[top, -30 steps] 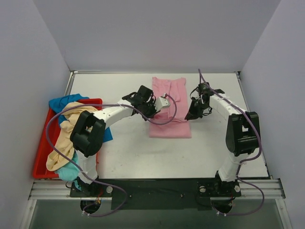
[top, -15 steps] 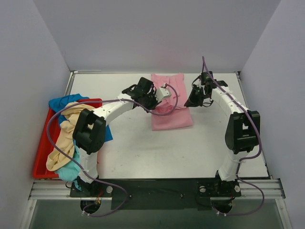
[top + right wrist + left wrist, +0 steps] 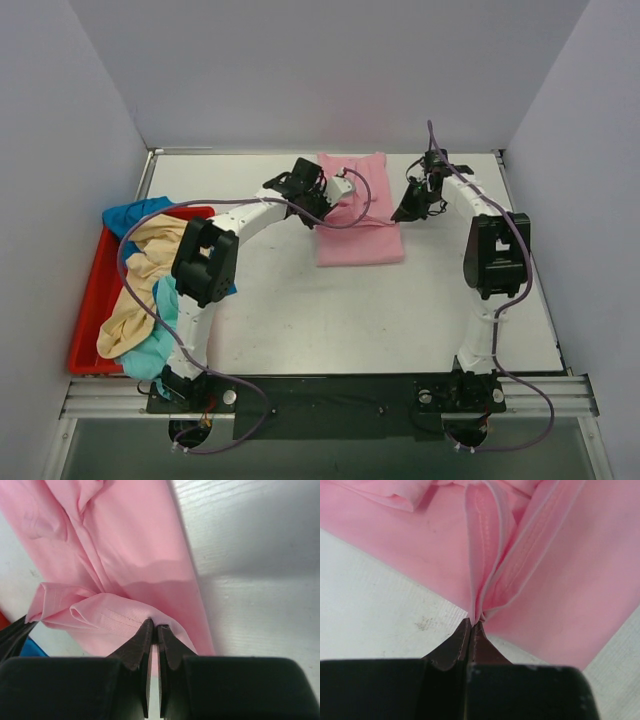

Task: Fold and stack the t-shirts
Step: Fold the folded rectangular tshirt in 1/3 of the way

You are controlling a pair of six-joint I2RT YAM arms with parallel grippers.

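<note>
Between the two sets of jaws, seen from above, the pink shirt [image 3: 360, 240] lies as a folded strip at the far middle of the desk [image 3: 300, 320]. The left jaws meet its left edge and the right jaws its right edge. The left arm [image 3: 262, 212] reaches in from one side and the right arm [image 3: 470, 205] from the other. A purple cable [image 3: 367, 200] loops over the cloth just beside the left jaws. Well to the left of them a red tray [image 3: 85, 335] holds a heap: a cream shirt [image 3: 140, 290], a blue shirt [image 3: 135, 212] and a teal shirt [image 3: 165, 320], spilling over its rim.

At the left wrist, the jaws are pressed together on a hemmed fold of the pink shirt [image 3: 435, 555], which rises from their tips. Bare desk [image 3: 370, 610] lies to their left.

At the right wrist, the jaws are pinched tight on a doubled edge of the pink shirt [image 3: 135, 535]. Cloth spreads ahead and to the left of them, with desk [image 3: 250, 555] to the right.
</note>
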